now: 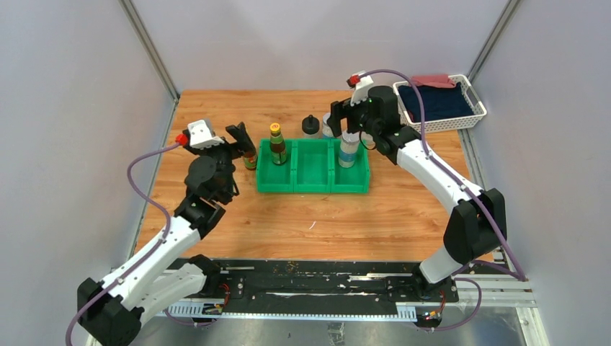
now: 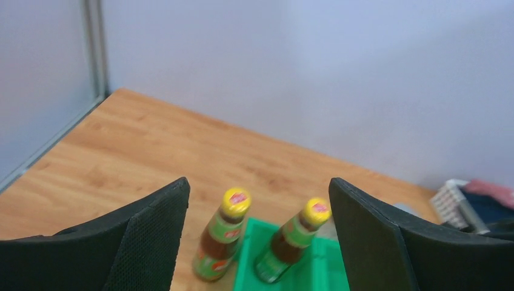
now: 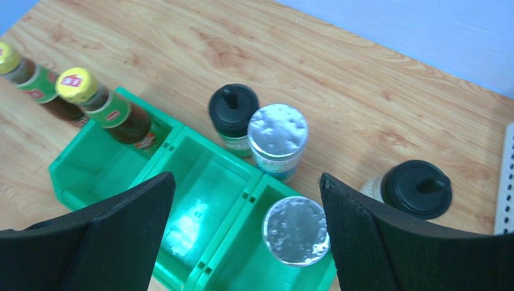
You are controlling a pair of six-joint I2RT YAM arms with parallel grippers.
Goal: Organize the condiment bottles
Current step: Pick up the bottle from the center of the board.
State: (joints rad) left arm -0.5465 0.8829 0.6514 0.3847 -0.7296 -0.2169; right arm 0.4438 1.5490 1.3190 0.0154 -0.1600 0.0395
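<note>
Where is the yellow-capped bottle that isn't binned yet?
Top view: the loose yellow-capped bottle stands on the table just outside the green bin's left wall.

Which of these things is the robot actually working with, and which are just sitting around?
Job: two yellow-capped brown bottles, two black-knobbed clear bottles, two silver-lidded shakers, green three-compartment bin.
Lying about: white basket, dark blue cloth, reddish cloth.
</note>
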